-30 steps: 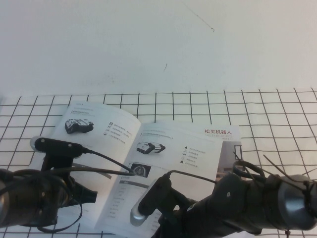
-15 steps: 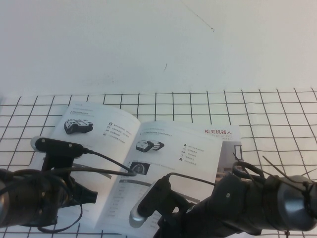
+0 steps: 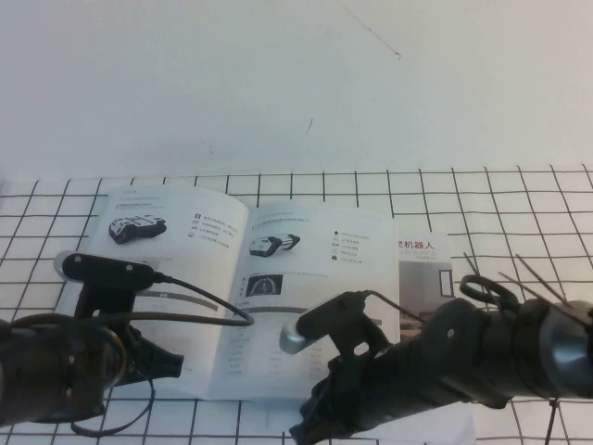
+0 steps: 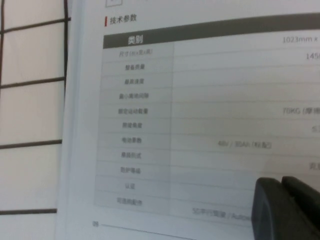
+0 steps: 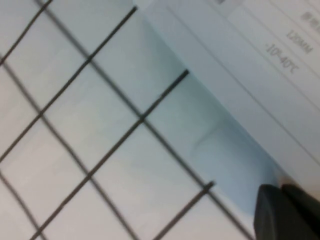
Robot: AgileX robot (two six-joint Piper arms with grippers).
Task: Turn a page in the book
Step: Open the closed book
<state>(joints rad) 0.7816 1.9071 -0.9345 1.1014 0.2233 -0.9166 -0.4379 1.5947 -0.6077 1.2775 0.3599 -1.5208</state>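
Observation:
The book [image 3: 218,278] lies open on the grid mat, showing white inner pages with robot photos and tables. Its printed front cover side is hidden. My right gripper [image 5: 283,212] is at the book's near right corner. Its fingers are shut together where the edge of a lifted white page [image 5: 250,85] runs into them, and a shadow lies under that page. In the high view this page [image 3: 320,283] ends at a raised right edge. My left gripper [image 4: 287,210] is shut and hovers over the table on the left-hand page [image 4: 200,100].
A second booklet [image 3: 424,264] with the orange title peeks out from under the book's right side. The black-lined grid mat [image 3: 519,213] covers the table. My left arm [image 3: 56,371] and right arm [image 3: 445,362] fill the near edge.
The right arm has moved slightly right and farther in. The right-hand page now ends farther left and covers part of the orange title. The book's left side has shifted slightly left.

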